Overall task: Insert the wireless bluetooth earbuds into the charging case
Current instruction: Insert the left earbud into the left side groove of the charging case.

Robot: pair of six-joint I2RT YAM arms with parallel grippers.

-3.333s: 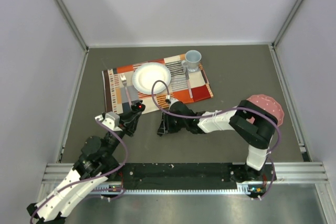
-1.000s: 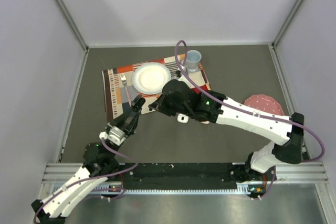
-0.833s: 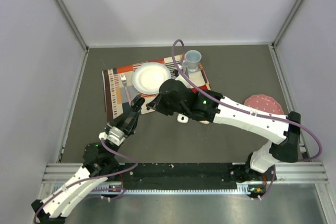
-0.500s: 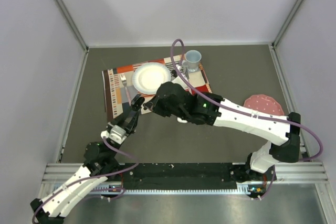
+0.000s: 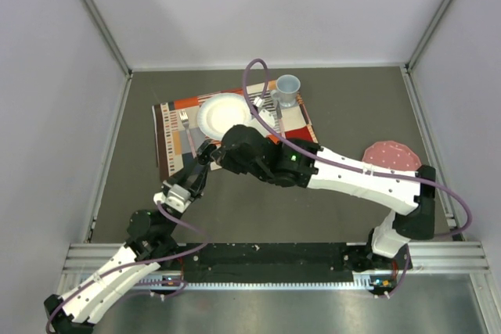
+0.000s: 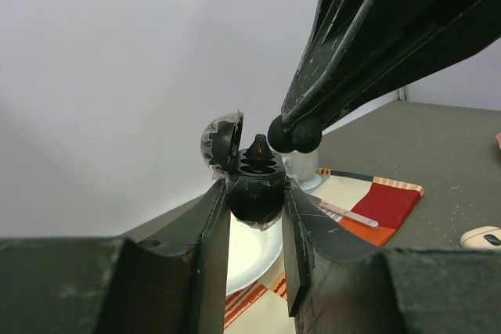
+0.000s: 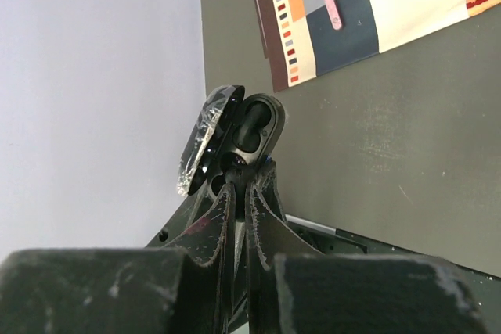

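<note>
Insertion looks barely begun: left claw is clenched around the open black charging case, whose wells look empty. Right claw pinches a black earbud at its tips, just above the case, not yet seated.

Left arm reaching forward, jaws clamped, right arm stretched leftward, jaws pinched, wrists close together

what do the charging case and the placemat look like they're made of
charging case: looks like glossy black plastic, smooth with highlights; crinkled clear film clings to its open lid. placemat: probably matte woven fabric with printed colour patches, though the weave is too fine to see.
</note>
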